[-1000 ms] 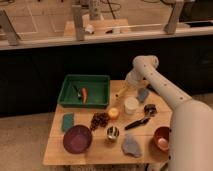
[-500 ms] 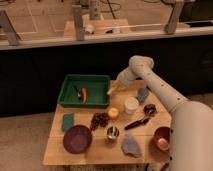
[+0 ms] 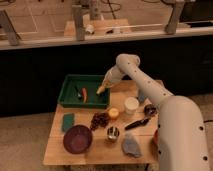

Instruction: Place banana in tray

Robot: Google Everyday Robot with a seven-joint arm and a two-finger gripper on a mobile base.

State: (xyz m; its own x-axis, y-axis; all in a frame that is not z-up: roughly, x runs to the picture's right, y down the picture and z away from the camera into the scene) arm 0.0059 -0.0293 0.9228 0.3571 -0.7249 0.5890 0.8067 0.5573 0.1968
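The dark green tray (image 3: 84, 77) stands at the back left of the wooden table (image 3: 100, 152). My gripper (image 3: 102, 90) hangs over the tray's right rim. It is shut on the banana (image 3: 100, 91), a slim pale yellow piece that shows at its tip, held just above the rim. The arm reaches in from the right, over the table.
An orange carrot-like piece (image 3: 84, 94) and a small dark item (image 3: 78, 92) lie in the tray. On the table are a white cup (image 3: 131, 105), a round yellow-orange fruit (image 3: 113, 113), dark grapes (image 3: 100, 120), a purple bowl (image 3: 77, 138), a teal pad (image 3: 68, 121), a metal cup (image 3: 113, 132) and a grey cloth (image 3: 131, 145).
My gripper has moved left with the banana, from beside the white cup to the tray's right rim.
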